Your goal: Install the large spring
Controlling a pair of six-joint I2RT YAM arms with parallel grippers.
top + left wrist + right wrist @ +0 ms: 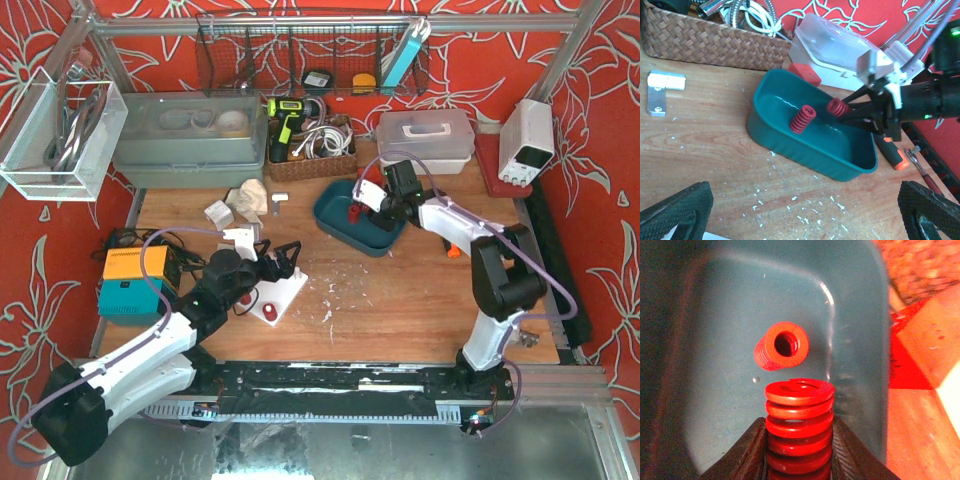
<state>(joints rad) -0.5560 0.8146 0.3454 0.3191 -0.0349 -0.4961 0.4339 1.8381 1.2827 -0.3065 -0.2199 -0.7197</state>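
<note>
Got the red spring (799, 412) clamped tight in the right pincer (799, 440), gripped partway down the coils, hanging low inside the teal tray (790, 145) just beside a second spring (782, 346) sitting loose on the tray floor. Looks like the wider-bore one of the pair, so probably the right pick for "large", but hard to call for sure. Got the left pincer (802, 215) spread wide apart with nothing in it, hovering over the table (400, 300) near the white plate (292, 285), probably the place for the install. Tips for this step: lift straight up first, clear the tray wall before swinging over, and steer round the second spring to avoid knocking it. Keep the squeeze firm but not crushing, otherwise risking a sideways pop out of the fingers. Hold the axis steady during the carry, then line up square with the seat before pushing down. Can't make out the seat itself from here, so worth slowing right down near the plate.
</note>
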